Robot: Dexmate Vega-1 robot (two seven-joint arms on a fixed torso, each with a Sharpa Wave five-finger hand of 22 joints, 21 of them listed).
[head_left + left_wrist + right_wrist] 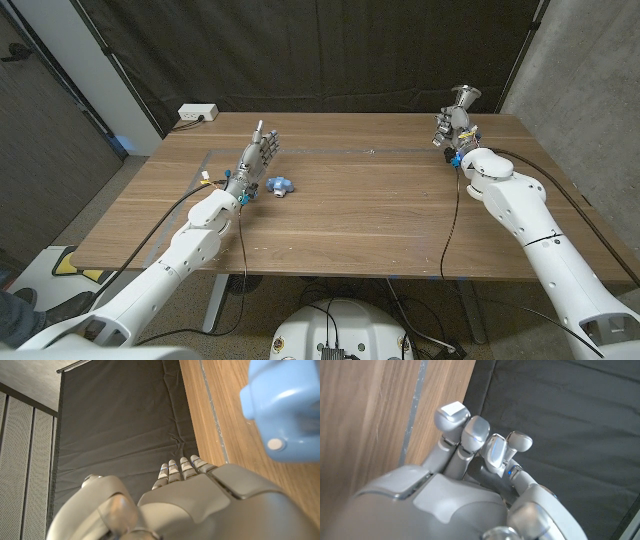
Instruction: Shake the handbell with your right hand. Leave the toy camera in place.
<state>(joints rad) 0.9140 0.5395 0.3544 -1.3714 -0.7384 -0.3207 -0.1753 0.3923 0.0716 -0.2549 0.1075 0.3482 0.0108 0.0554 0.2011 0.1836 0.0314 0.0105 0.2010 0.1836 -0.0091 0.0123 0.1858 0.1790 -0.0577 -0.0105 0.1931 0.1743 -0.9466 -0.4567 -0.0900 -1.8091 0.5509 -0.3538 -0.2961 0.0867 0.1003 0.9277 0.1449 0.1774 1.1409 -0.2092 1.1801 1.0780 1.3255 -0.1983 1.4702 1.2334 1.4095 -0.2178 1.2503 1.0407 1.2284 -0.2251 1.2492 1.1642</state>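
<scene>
A black curtain hung behind the wide wooden desk (370, 215), with a white power strip (197, 114) lying at the far left corner.

At the far right of the desk, the robot's right hand (453, 130) was raised off the surface, its fingers (477, 435) curled in tight around the handle of the silver metal handbell (465, 97). The bell's flared mouth stood up above the hand, against the dark curtain. From the wrist, the bell itself could not be made out past the closed fingers.

On the left side, the left hand (256, 155) stood with its fingers (181, 467) straight and pressed side by side, pointing toward the far edge and holding nothing. The small light-blue plastic toy camera (279, 185) sat on the desk just right of that hand's wrist, close beside it but apart from the fingers, well away from the bell.
</scene>
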